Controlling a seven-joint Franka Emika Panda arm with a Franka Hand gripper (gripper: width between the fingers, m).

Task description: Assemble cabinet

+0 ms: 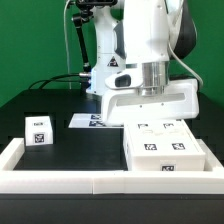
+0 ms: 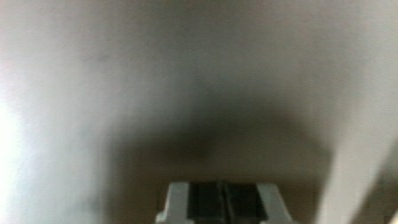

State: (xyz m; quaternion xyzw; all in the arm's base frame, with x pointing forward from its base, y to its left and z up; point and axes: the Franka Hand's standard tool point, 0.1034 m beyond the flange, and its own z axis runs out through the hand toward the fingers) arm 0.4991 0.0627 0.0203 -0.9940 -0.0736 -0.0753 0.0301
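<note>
The cabinet (image 1: 165,148), a large white box with black-and-white tags on its top and front, lies at the exterior view's right near the front wall. My gripper (image 1: 150,116) is low, right behind the cabinet's far edge, and its fingertips are hidden there. In the wrist view the gripper (image 2: 217,205) shows its two dark pads pressed together with nothing visible between them. A blurred white surface (image 2: 107,90) fills the rest of that view, very close to the camera.
A small white cube (image 1: 38,130) with two tags stands at the exterior view's left. The marker board (image 1: 88,122) lies flat behind it, near the arm's base. A low white wall (image 1: 60,180) runs along the front and left edges of the black table.
</note>
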